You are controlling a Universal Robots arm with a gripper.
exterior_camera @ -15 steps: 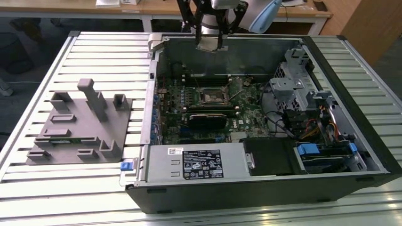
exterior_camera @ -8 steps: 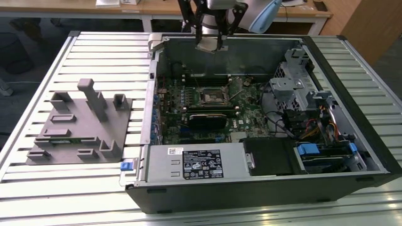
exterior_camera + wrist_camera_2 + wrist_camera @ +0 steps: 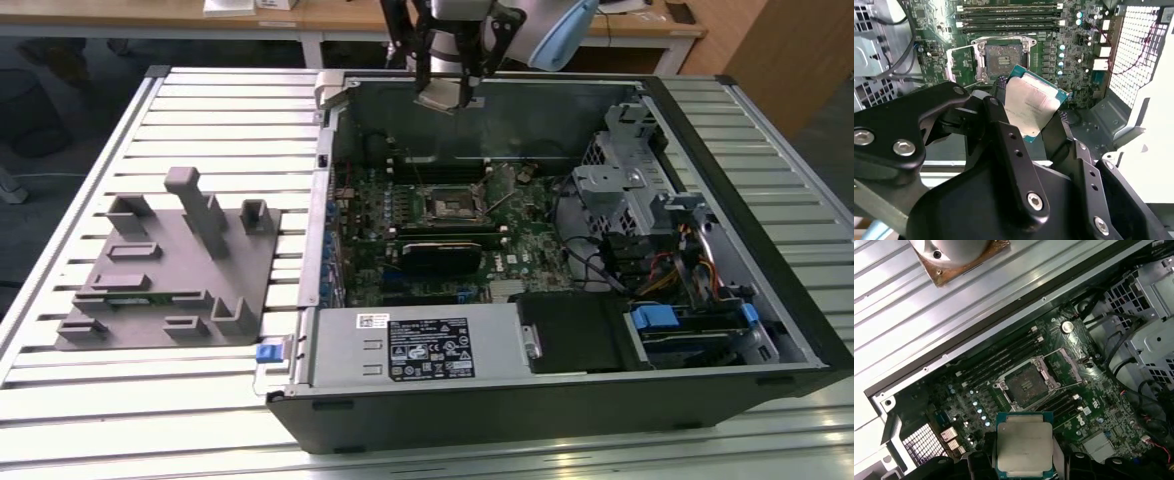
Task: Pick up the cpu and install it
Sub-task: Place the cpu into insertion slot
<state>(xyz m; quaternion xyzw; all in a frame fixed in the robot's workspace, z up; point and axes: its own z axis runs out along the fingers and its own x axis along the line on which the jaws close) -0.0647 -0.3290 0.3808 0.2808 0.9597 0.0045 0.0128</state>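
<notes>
In the exterior view I see the gripper (image 3: 446, 92) hanging over the far edge of the open computer case (image 3: 747, 330). It is closed on the cpu (image 3: 439, 101), a pale tilted square under it. The socket (image 3: 451, 205) sits on the motherboard (image 3: 534, 250) well below. A grey fixture (image 3: 174, 270) lies on the slatted table (image 3: 80, 420), beside the case on the exterior view's left.

In the second wrist view the black fingers (image 3: 1004, 135) clamp the cpu (image 3: 1031, 107) by two opposite edges (silver top toward the camera, green rim showing), and the chip is tilted. The socket (image 3: 1004, 59) lies beyond it, clearly apart, with its bracket (image 3: 961, 65) swung open and the memory slots (image 3: 1009, 15) just past it.

In the first wrist view the cpu (image 3: 1024, 447) is up in the air in my grip. It is near the socket (image 3: 1026, 385) but not touching it or the board.
</notes>
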